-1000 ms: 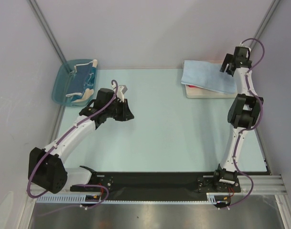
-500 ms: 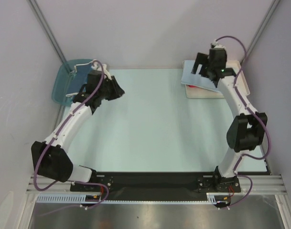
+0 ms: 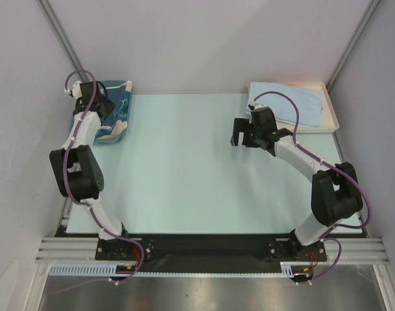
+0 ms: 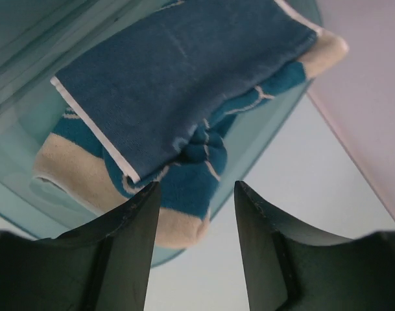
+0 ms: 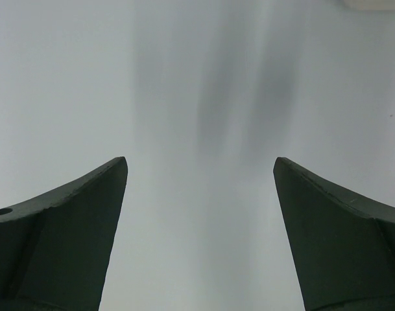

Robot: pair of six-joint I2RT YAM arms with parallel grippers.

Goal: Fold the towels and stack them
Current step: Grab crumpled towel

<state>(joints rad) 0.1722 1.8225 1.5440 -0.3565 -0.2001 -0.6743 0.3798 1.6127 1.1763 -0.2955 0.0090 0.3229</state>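
- The pale green table [image 3: 184, 175] fills the top view, with walls close on three sides.
- The right arm [image 3: 301, 159] rises from its base at 5 o'clock and bends in toward the table's middle. A purple cable loops from its wrist back over the tray.
- The left arm [image 3: 80, 139] stands along the table's 9 o'clock edge and reaches up to the 10 o'clock corner.
- A cream tray [image 3: 331, 111] lies in the 2 o'clock corner.
- A translucent blue bin [image 3: 124, 85] sits in the 10 o'clock corner.
- A light-blue towel [image 3: 304, 100] lies flat in the tray, covering its left part.
- A dark-blue towel [image 4: 178, 84] with a white edge lies on top inside the bin.
- A beige towel with teal borders [image 4: 74, 170] is bunched under the dark-blue one, and its folds spill out toward the bin's wall.
- The right gripper [image 5: 200, 162] hangs over bare table toward 1 o'clock of centre, just left of the tray. Its claw is spread wide and has hold of nothing.
- The left gripper [image 4: 196, 194] is over the bin. Its claw is parted, the teal folds show through the gap, and nothing is pinched. Whether the tips touch cloth, I cannot tell.
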